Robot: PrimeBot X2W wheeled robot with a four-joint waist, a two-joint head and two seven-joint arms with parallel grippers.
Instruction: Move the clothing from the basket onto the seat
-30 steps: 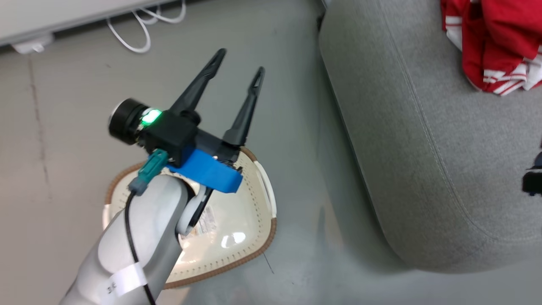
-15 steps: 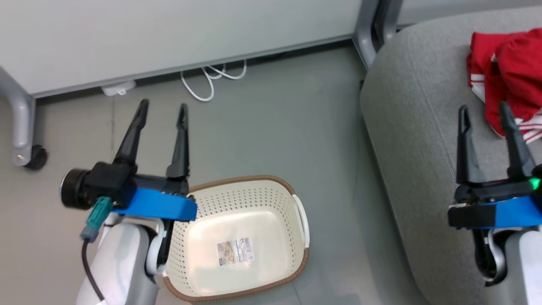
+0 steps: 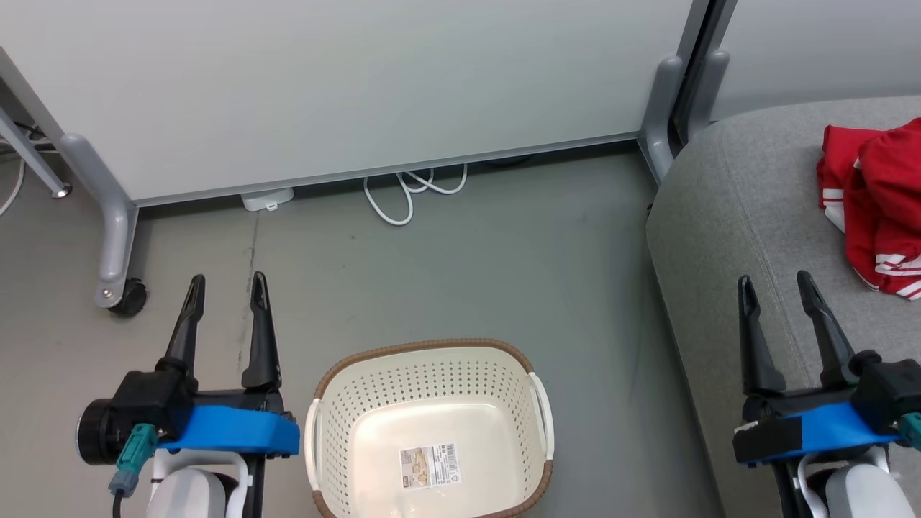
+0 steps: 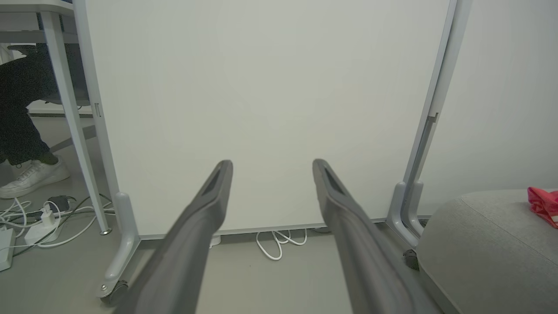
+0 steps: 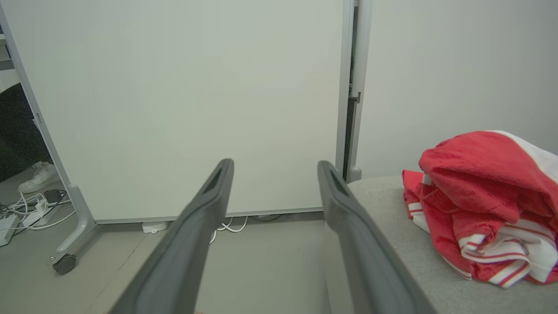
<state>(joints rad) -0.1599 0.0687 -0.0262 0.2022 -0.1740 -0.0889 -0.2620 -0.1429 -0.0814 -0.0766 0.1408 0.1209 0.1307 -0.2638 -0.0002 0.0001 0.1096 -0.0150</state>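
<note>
Clothing (image 3: 885, 187) sits upper right on the seat (image 3: 727, 216); the basket (image 3: 424, 344) looks empty. We hold left gripper (image 3: 227, 278) and right gripper (image 3: 774, 278) in the air, jaws released.

The clothing (image 3: 881, 187) is bright red with white stripes, beyond the right tool (image 3: 774, 278); the seat (image 3: 719, 216) is grey; the basket (image 3: 424, 347) beside the left tool (image 3: 227, 279) is cream, perforated, brown-rimmed.

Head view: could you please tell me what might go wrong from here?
The open right end effector hovers near the red clothing on the sofa seat; a sweep could snag it and drag it off.
The empty laundry basket stands between the arms; the left end effector might knock it.
Driving forward could catch the white cable.
</note>
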